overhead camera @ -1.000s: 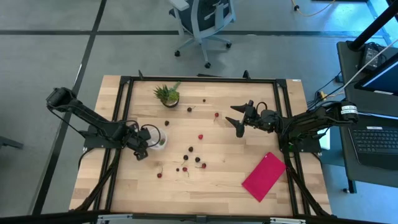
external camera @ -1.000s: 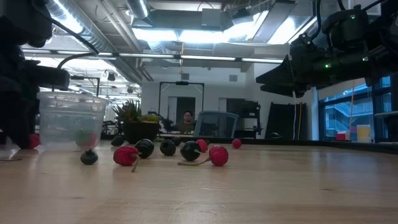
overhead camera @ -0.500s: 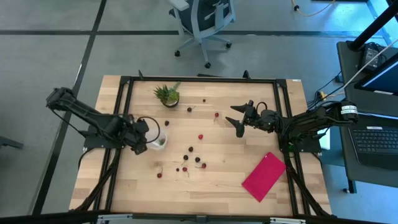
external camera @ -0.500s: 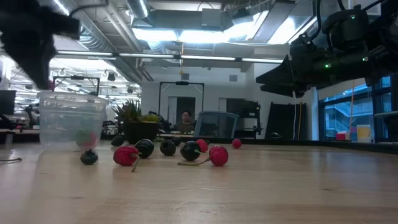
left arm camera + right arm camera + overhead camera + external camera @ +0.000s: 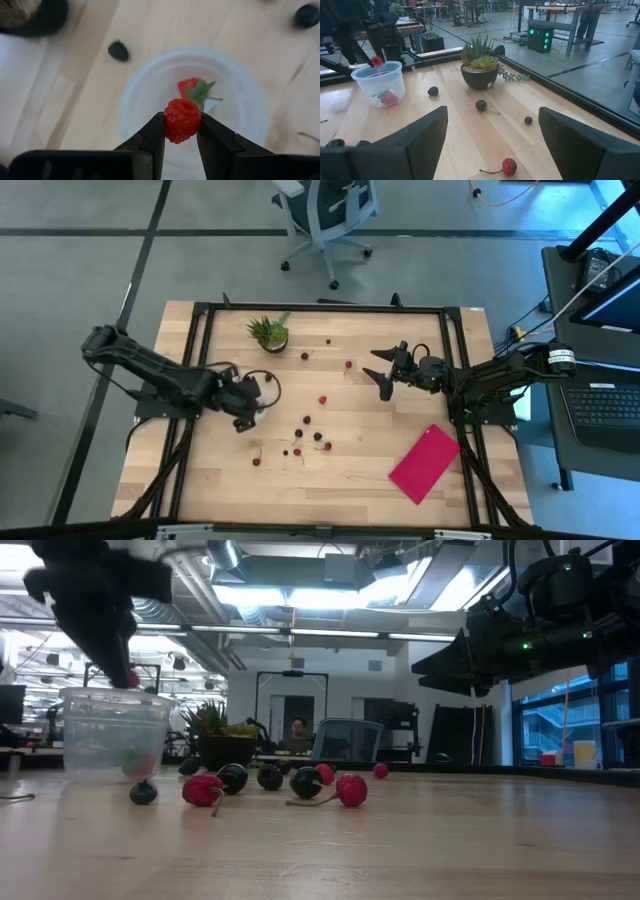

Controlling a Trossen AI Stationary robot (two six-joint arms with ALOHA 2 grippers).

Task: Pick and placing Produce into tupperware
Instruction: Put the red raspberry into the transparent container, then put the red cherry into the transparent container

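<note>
The left gripper (image 5: 181,131) is pinching a bright red bumpy berry (image 5: 182,120) directly above the round translucent plastic tupperware (image 5: 145,85), seemingly poised to drop it in, while the right gripper (image 5: 386,372) is hanging spread open and empty over the table's far right.

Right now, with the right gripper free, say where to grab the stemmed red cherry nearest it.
Take the red cherry by its round body, from straight above, with the open right gripper. Its thin stem lies flat on the table to one side, so close across the body clear of it. The left gripper is busy holding a raspberry.
</note>
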